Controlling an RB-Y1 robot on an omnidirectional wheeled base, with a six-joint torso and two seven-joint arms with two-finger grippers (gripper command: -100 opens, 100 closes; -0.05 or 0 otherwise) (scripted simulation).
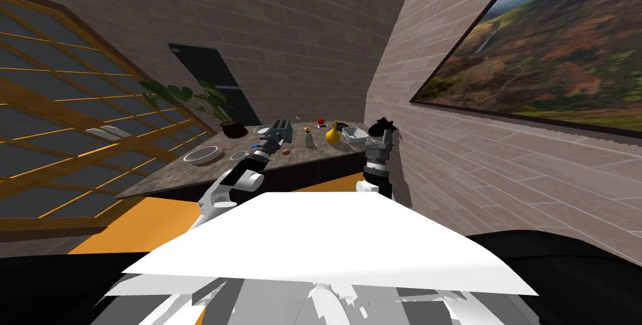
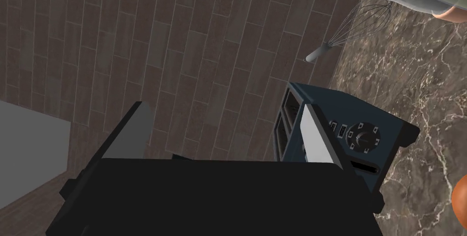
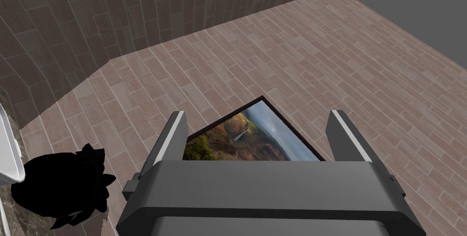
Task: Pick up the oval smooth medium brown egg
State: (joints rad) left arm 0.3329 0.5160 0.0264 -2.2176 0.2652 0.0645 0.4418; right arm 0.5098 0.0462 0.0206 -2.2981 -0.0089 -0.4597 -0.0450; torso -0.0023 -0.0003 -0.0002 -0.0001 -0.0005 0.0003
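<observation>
Left pincer [image 2: 222,110] open, empty, aimed off small brown oval egg [image 1: 286,151]; could bump boxy dark-blue toaster [image 2: 360,137], roll egg.

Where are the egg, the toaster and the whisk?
egg [image 1: 286,151]: head view, on its middle.
toaster [image 2: 362,140]: left wrist view, on its dial panel.
whisk [image 2: 318,53]: left wrist view, on its handle.

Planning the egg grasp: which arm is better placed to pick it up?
Left. The left arm reaches over the counter, jaws open, close beside the egg; the right arm is raised by the wall, jaws open, farther away.
</observation>
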